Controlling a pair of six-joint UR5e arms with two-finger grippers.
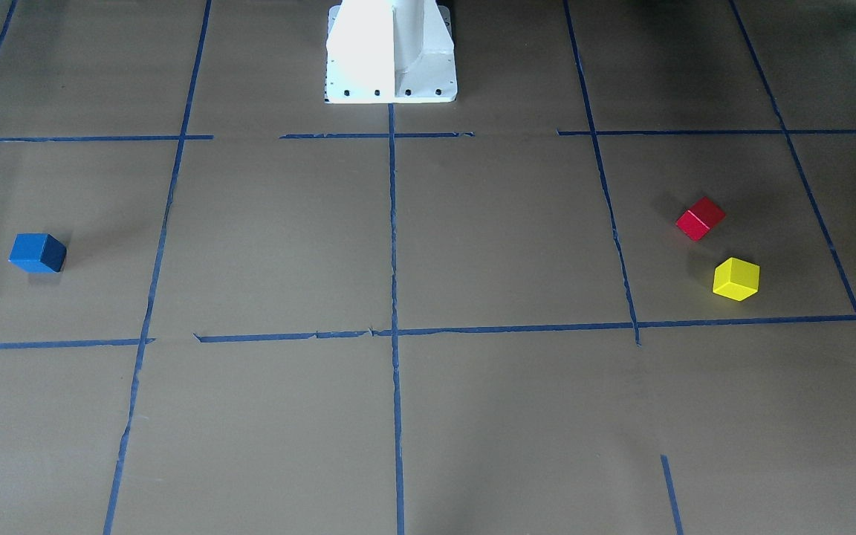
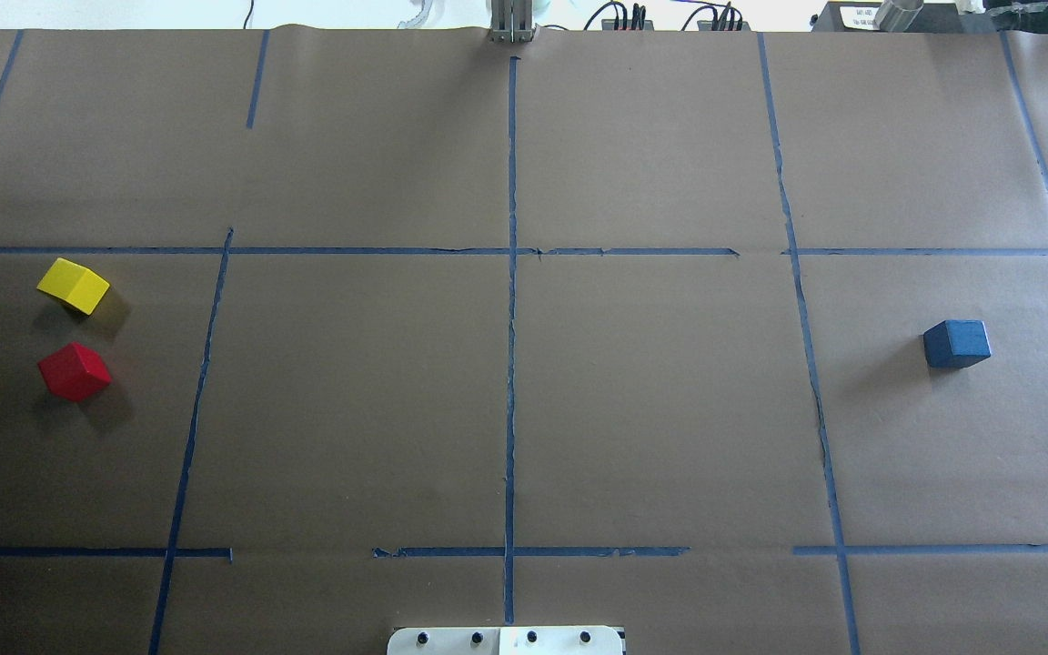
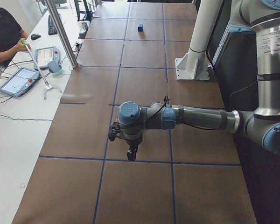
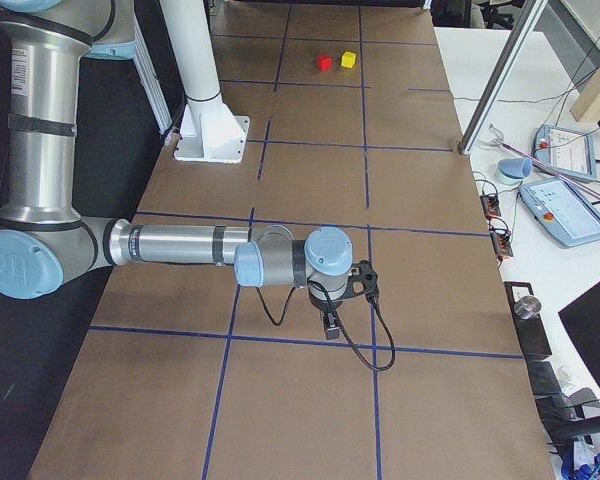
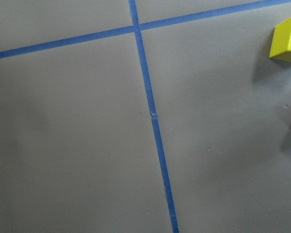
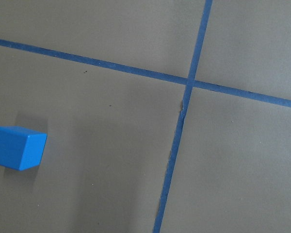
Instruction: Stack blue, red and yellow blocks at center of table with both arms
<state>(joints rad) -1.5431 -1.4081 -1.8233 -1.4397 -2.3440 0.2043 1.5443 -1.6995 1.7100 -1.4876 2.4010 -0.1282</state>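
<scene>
The blue block (image 2: 956, 343) lies alone at the table's right side; it also shows in the right wrist view (image 6: 17, 148). The red block (image 2: 75, 371) and the yellow block (image 2: 74, 285) lie close together, apart, at the far left. The yellow block shows at the top right of the left wrist view (image 5: 286, 39). My left gripper (image 3: 130, 154) hangs over the table, seen only in the exterior left view. My right gripper (image 4: 332, 325) shows only in the exterior right view. I cannot tell whether either is open or shut. Neither touches a block.
Blue tape lines (image 2: 511, 300) divide the brown table into squares. The white robot base (image 2: 506, 641) stands at the near edge. A metal post (image 3: 63, 35), tablets (image 3: 18, 80) and an operator (image 3: 4, 28) are at the far side.
</scene>
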